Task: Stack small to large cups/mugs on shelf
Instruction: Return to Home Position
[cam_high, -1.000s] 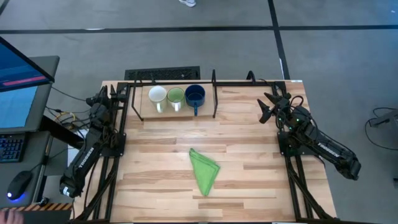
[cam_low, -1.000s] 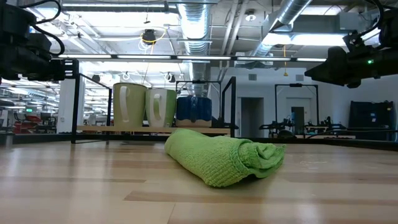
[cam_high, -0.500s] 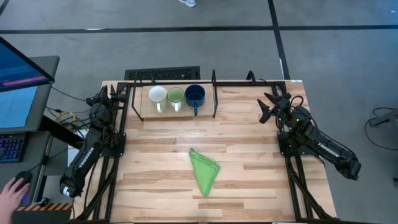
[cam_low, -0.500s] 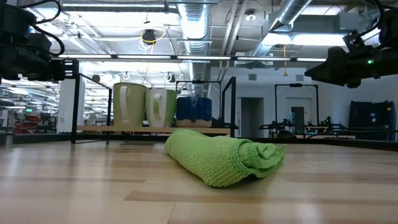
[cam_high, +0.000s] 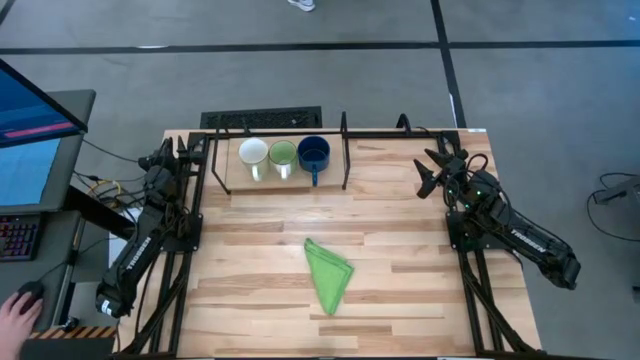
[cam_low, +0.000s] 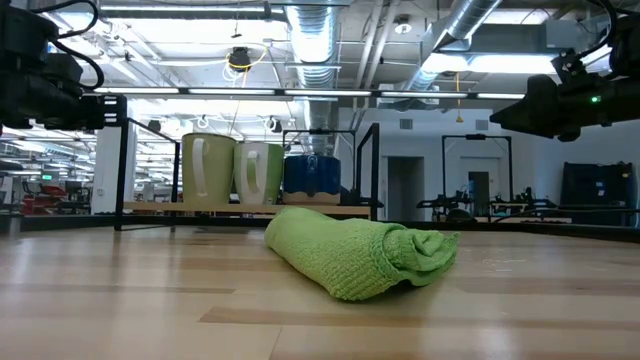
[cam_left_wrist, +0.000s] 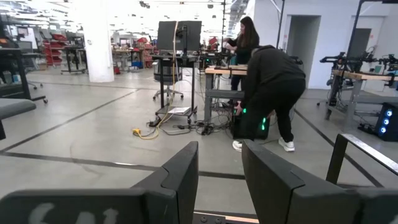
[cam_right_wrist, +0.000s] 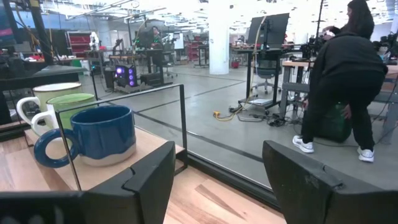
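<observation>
Across the pale wooden table (cam_high: 400, 250): bare planks, save for a folded green cloth (cam_high: 329, 273) lying near the middle, toward the front edge. Beyond the edges, grey floor (cam_high: 300, 70) crossed by dark lines. Off to the left side, a monitor (cam_high: 30, 110), a keyboard (cam_high: 15, 240) and a person's hand (cam_high: 12, 318) just below it. Overhead in the low view, silver ducts (cam_low: 310, 30) and strip lights. Farther off in the left wrist view, a person in dark clothes (cam_left_wrist: 270, 87) bent over at a workbench (cam_left_wrist: 224, 71), with a second person (cam_left_wrist: 244, 37) upright behind.

At the table's back edge stands the shelf (cam_high: 345, 150), a black rod frame on a light wooden base. Carries three mugs, upright and close together in one row: white mug (cam_high: 252, 155), green mug (cam_high: 283, 156), blue mug (cam_high: 313, 153), running from the left arm's side toward the right's. Handles turned toward the table's front.

Up at the table's left edge, just beside the shelf's end, hangs the left gripper (cam_left_wrist: 219, 183): apart from every mug, fingers (cam_left_wrist: 180, 180) parted by a narrow gap, holding nothing. Near the back right corner, raised off the wood, sits the right gripper (cam_high: 431, 171): well apart from the shelf, faces it with the blue mug nearest, fingers (cam_right_wrist: 152, 180) spread wide, holding nothing.
</observation>
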